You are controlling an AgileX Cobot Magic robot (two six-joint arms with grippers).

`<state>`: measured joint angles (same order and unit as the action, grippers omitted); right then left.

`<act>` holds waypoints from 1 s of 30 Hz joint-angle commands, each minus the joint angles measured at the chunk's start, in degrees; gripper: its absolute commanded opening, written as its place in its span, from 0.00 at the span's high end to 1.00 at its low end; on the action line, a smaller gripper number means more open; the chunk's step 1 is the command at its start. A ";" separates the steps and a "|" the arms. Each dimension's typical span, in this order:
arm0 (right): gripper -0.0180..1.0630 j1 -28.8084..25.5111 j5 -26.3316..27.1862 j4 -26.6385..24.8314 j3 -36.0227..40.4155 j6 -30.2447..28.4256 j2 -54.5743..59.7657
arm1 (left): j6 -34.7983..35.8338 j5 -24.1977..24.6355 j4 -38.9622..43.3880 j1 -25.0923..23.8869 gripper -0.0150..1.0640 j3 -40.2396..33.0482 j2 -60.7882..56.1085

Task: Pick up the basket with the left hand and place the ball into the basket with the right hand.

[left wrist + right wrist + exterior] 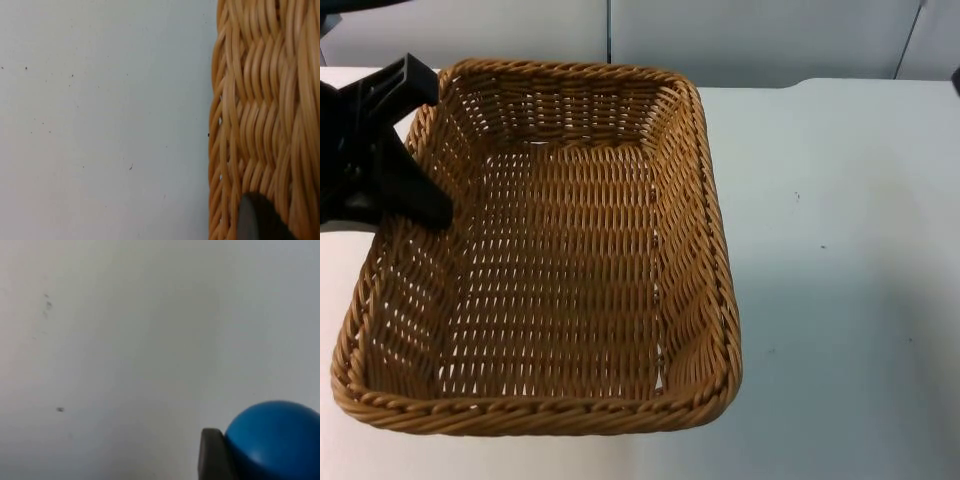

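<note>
On white table, woven tan basket [550, 260], left tool [415, 190] gripping rim, blue ball [275, 440]

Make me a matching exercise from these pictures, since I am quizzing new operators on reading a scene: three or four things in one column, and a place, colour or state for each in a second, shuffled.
Things:
1. basket
2. ball
3. left gripper
4. table

Descriptions:
A. blue, right beside a black fingertip in the right wrist view
B. white, with a few dark specks
C. black, at the basket's left wall
D. tan wicker, rectangular, nothing inside it

Pairs: 1-D, 2-A, 3-C, 4-B
</note>
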<state>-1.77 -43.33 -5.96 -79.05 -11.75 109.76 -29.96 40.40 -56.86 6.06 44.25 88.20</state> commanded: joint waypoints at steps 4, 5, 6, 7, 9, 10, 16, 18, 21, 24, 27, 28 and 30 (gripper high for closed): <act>0.99 2.74 -2.35 -4.90 -0.54 -3.69 -10.03 | 0.01 0.01 -1.65 0.08 0.99 0.07 -0.75; 0.99 4.16 -2.35 -4.90 -0.54 -3.69 -12.53 | 0.01 0.01 -1.65 0.08 0.99 0.07 -0.75; 0.99 5.87 -2.23 -4.78 -0.54 -3.69 -14.52 | 0.01 0.01 -1.65 0.08 0.99 0.07 -0.75; 0.99 7.50 -1.79 -4.65 -0.54 -3.69 -16.90 | 0.01 0.01 -1.65 0.08 0.99 0.07 -0.75; 0.99 9.68 -1.39 -4.65 -0.54 -3.69 -19.10 | 0.01 0.01 -1.65 0.08 0.99 0.07 -0.75; 0.99 12.08 -0.85 -4.65 -0.54 -3.82 -21.10 | 0.01 0.01 -1.65 0.08 0.99 0.07 -0.75; 0.99 25.74 2.49 -4.65 -0.54 -4.35 -25.23 | 0.01 0.01 -1.65 0.08 0.99 0.07 -0.75; 0.99 30.34 3.31 -4.65 -0.41 -4.35 -24.68 | 0.01 0.24 -1.65 0.08 0.99 0.07 -0.75; 0.99 34.86 4.61 -4.63 -0.43 -4.35 -23.50 | 0.01 0.47 -1.75 0.08 0.99 0.07 -0.75; 0.99 37.67 5.35 -4.87 -0.43 -4.35 -22.26 | 0.01 0.61 -1.97 0.08 0.99 0.07 -0.75; 0.99 40.86 5.88 -5.85 -0.43 -4.22 -19.48 | 0.01 0.61 -2.09 0.08 0.99 0.07 -0.75; 0.99 41.54 6.13 -6.42 -0.43 -4.33 -18.35 | 0.01 0.61 -2.09 0.08 0.99 0.07 -0.75; 0.99 42.39 6.33 -6.54 -0.43 -4.33 -17.11 | 0.01 0.61 -2.09 0.08 0.99 0.07 -0.75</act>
<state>39.69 -38.27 -11.89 -79.19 -15.65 91.45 -29.96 40.28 -57.04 6.06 44.23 88.20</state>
